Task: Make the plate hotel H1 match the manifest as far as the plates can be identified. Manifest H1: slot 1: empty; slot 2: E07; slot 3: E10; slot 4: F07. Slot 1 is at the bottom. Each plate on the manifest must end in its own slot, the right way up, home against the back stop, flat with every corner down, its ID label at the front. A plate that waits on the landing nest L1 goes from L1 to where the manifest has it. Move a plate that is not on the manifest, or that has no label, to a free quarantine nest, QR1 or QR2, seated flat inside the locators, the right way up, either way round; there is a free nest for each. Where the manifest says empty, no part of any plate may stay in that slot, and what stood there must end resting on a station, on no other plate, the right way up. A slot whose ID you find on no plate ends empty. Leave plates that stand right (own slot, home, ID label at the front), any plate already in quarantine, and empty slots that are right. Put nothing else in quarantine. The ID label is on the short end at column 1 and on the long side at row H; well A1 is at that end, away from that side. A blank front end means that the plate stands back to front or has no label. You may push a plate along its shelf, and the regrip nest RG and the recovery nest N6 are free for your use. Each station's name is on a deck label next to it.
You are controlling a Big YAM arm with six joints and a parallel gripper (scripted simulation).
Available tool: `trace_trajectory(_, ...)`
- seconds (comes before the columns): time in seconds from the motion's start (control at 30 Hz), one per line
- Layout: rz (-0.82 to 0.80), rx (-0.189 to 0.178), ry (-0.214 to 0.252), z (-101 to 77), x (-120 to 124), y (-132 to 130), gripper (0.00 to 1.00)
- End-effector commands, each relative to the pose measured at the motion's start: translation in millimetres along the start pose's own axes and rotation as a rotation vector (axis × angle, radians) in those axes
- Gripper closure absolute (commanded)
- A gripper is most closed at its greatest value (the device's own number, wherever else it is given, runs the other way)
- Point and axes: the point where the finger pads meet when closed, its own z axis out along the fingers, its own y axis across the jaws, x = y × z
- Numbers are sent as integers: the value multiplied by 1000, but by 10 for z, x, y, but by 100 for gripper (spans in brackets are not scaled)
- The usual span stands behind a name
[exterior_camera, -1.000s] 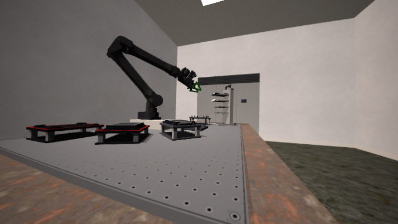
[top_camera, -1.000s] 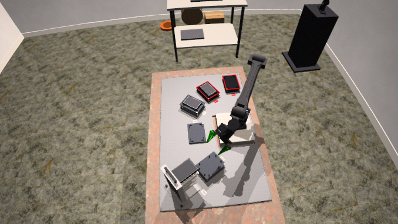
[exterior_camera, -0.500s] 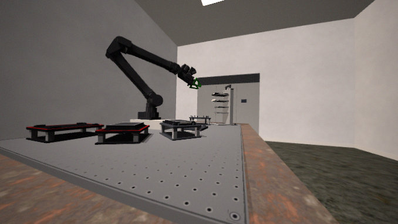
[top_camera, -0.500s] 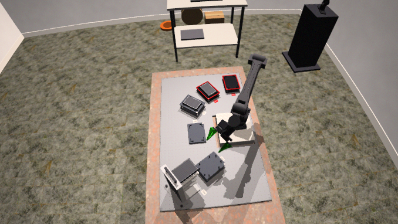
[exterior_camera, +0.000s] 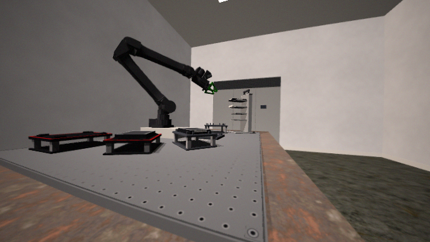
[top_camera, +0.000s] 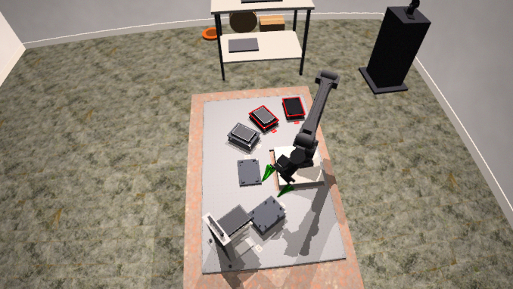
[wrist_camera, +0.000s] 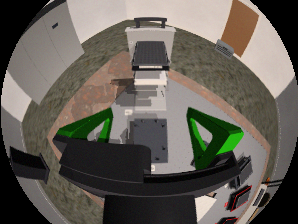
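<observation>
The plate hotel H1 [top_camera: 217, 231] [exterior_camera: 250, 111] [wrist_camera: 152, 24] stands at the near left of the deck, with a dark plate [top_camera: 234, 220] [exterior_camera: 234, 99] [wrist_camera: 149, 52] on its top shelf. The lower shelves are too small to read. My gripper [top_camera: 277, 181] [exterior_camera: 210, 89] [wrist_camera: 149, 111] is open and empty. It hangs high above the deck, next to the arm's base, and faces the hotel. One red-rimmed nest [top_camera: 273, 122] [exterior_camera: 133, 140] holds a dark plate [top_camera: 264, 115]. The other red-rimmed nest [top_camera: 293, 107] [exterior_camera: 70, 135] holds a plate with a grey top. A grey nest [top_camera: 235, 141] [exterior_camera: 196, 139] holds a plate [top_camera: 244, 132].
A bare grey nest [top_camera: 249, 172] lies left of the gripper. Another bare nest [top_camera: 266, 215] [wrist_camera: 152, 137] lies beside the hotel. The arm's white base block [top_camera: 308, 178] sits at the right edge. A shelf table [top_camera: 265, 45] and a black pedestal [top_camera: 395, 49] stand off the deck.
</observation>
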Motion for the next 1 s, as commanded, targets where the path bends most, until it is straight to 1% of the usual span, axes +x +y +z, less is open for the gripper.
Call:
trace_trajectory(0.0, 24, -10, -48, -82, -264, 20, 0)
trace_trajectory(0.07, 24, -10, -48, -82, -264, 20, 0)
trace_trajectory(0.1, 21, 1, -31, 19, -149, -18, 0)
trace_trajectory(0.13, 12, 4, -22, 53, -86, -27, 0)
trace_trajectory(0.33, 7, 4, -21, 154, -67, -28, 0)
trace_trajectory(0.43, 7, 4, -21, 170, -65, -28, 0)
trace_trajectory(0.5, 9, 2, -29, 192, -107, -21, 0)
trace_trajectory(0.57, 6, 4, -21, 237, -55, -29, 0)
trace_trajectory(0.9, 6, 5, -22, 403, -30, -31, 0)
trace_trajectory(0.97, 6, 5, -22, 403, -30, -31, 0)
